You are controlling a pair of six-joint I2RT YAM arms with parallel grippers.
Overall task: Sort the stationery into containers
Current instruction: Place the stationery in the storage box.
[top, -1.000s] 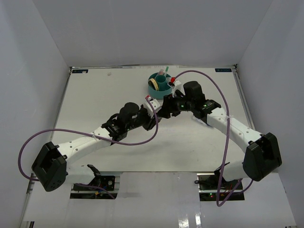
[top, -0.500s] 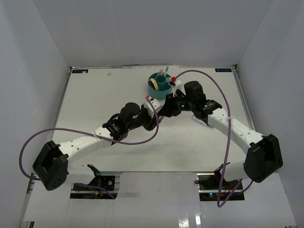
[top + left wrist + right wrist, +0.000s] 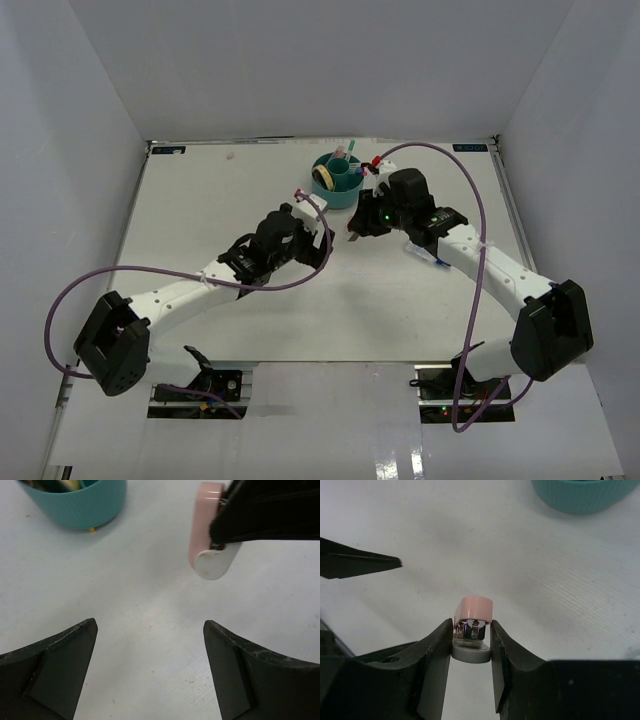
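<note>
Right wrist: right pincer (image 3: 471,630) clamps the glossy, rounded pink stapler (image 3: 475,607); left pincer (image 3: 150,626) gapes wide, empty.

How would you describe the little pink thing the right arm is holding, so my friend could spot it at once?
Find the round teal organizer at the far edge of the table. Just in front of it, the right gripper is shut on the small pink item. Unlike the pens in the organizer, it is stubby: pink top, shiny metal middle, pale base.

No text can be read; the blue stickers (image 3: 170,150) on the table (image 3: 200,230) blur.
</note>
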